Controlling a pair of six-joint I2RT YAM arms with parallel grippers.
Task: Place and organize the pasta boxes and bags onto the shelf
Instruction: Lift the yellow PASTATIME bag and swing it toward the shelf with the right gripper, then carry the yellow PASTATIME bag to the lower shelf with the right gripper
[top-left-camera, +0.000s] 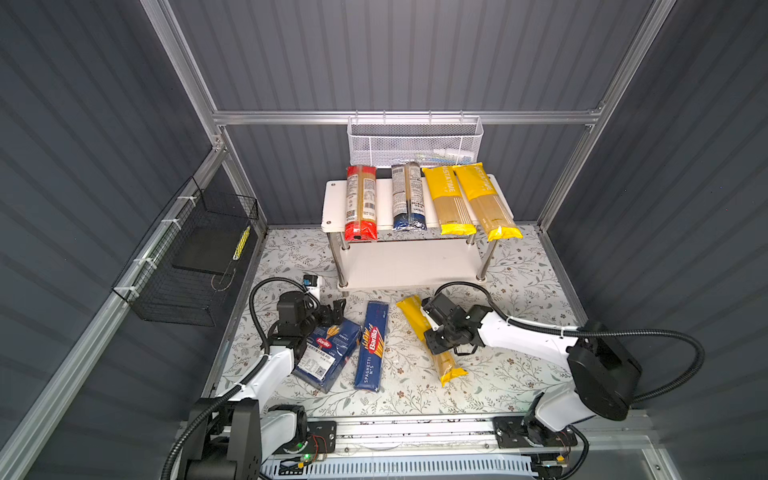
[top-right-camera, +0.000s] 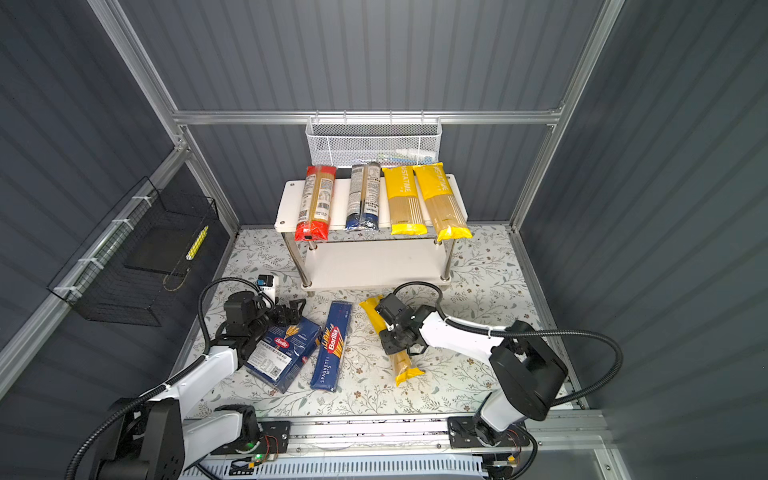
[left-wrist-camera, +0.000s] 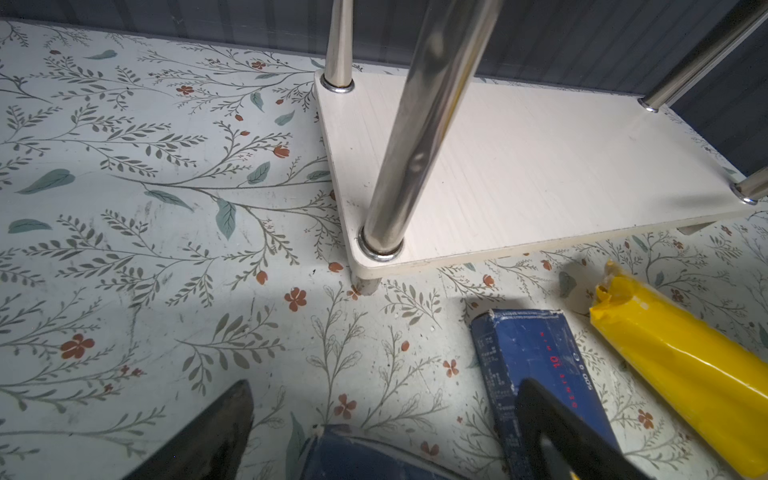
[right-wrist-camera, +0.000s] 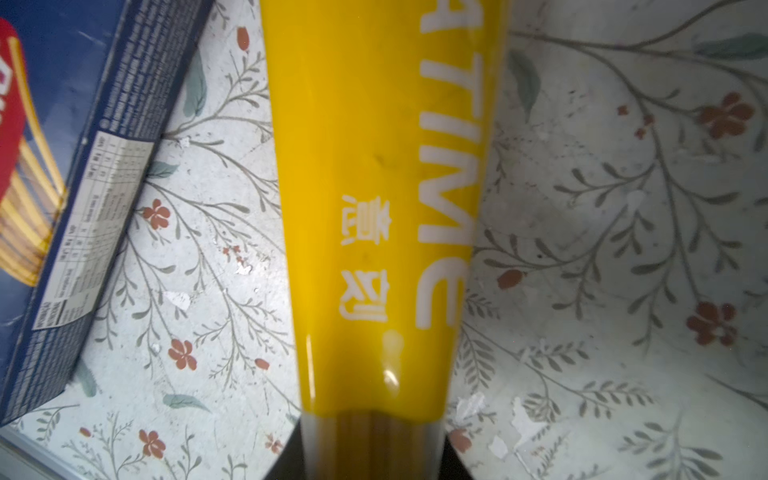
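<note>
The shelf (top-left-camera: 332, 203) carries a red-ended bag (top-left-camera: 360, 203), a dark-blue-ended bag (top-left-camera: 408, 197) and two yellow bags (top-left-camera: 446, 199) on its top board; its lower board (left-wrist-camera: 540, 166) is bare. A third yellow bag (top-left-camera: 448, 368) lies on the floral mat, and my right gripper (right-wrist-camera: 374, 449) is shut on its middle. Left of it lie the narrow spaghetti box (top-left-camera: 372, 347) and the wide box (top-left-camera: 328, 353) with the white sticker. My left gripper (left-wrist-camera: 382, 419) is open, low over the wide box's far end, holding nothing.
A white mesh basket (top-left-camera: 415, 143) hangs on the back rail above the shelf. A black wire basket (top-left-camera: 195, 262) hangs on the left wall. A small white and blue wrist camera mount sits on the left arm.
</note>
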